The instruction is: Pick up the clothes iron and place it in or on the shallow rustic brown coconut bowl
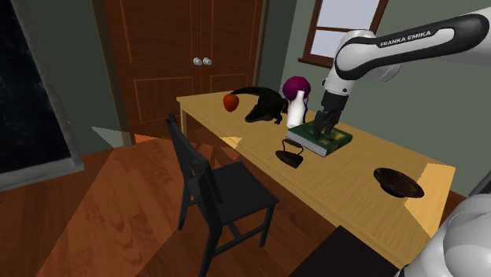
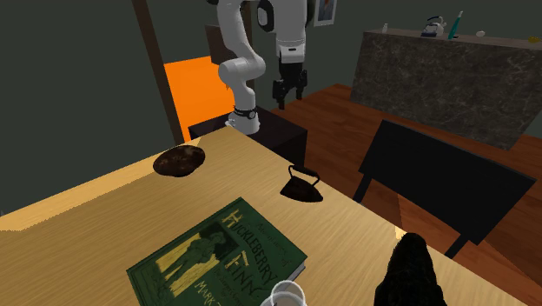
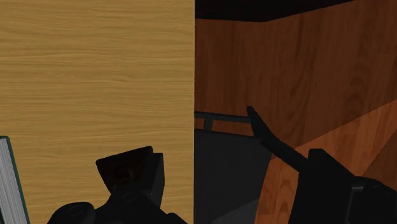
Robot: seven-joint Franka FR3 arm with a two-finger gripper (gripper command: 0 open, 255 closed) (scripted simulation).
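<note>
The dark clothes iron (image 1: 289, 153) (image 2: 301, 185) stands upright on the wooden table, between the green book (image 1: 319, 139) and the table's chair-side edge. The shallow brown bowl (image 1: 398, 182) (image 2: 179, 161) rests on the table end nearer the stand and has nothing in it. My gripper (image 1: 325, 122) (image 2: 289, 89) (image 3: 224, 154) hangs well above the table; in the shoulder view it lines up over the book. Its fingers (image 3: 130, 172) stand apart with nothing between them. Under them, the wrist view shows the tabletop (image 3: 95, 83), its edge and the chair seat.
A black chair (image 1: 212, 189) (image 2: 443, 182) is pulled up at the table's long side. A dark crocodile figure (image 1: 263, 102), a red fruit (image 1: 230, 101), a white bottle (image 1: 296, 110) and a purple object (image 1: 297, 85) crowd the far end. The book (image 2: 217, 256) lies flat.
</note>
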